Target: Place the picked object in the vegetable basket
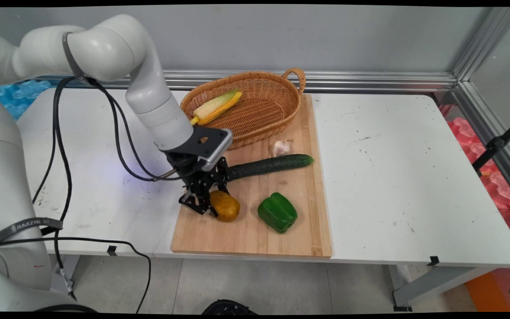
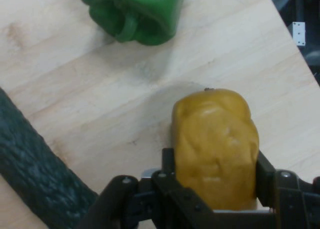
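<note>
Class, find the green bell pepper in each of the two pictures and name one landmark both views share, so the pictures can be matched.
Main view: the green bell pepper lies on the wooden cutting board, lower middle, right of the yellow potato.
Hand view: the green bell pepper sits at the top edge, left of centre, partly cut off.
Shared landmark: the yellow potato, between the fingers of the gripper, with the cucumber nearby.

Board on desk. Basket at board's far end, corn inside. Garlic before basket, cucumber nearer. Potato near-left; pepper right of potato.
</note>
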`<move>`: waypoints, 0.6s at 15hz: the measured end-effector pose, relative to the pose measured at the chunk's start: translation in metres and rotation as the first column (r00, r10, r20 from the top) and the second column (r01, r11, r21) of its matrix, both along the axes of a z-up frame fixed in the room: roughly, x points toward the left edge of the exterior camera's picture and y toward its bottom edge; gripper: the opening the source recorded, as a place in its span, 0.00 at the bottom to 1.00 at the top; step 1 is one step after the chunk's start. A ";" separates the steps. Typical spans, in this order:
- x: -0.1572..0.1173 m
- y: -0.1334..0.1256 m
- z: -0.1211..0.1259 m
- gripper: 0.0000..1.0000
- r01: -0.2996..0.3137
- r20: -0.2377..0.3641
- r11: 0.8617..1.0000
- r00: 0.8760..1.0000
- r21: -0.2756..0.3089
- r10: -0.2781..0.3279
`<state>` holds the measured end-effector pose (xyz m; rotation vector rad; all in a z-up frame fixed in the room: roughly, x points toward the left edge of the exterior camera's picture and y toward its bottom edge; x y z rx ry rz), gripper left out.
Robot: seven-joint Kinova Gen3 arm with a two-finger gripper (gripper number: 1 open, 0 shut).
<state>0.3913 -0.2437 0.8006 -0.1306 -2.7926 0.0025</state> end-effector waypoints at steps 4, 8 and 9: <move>0.004 0.000 0.019 0.00 0.037 -0.007 0.999 0.999 0.006 -0.037; 0.015 0.001 0.056 0.00 0.027 -0.012 1.000 1.000 0.007 -0.027; 0.019 0.001 0.066 0.00 0.007 -0.015 1.000 1.000 0.004 -0.007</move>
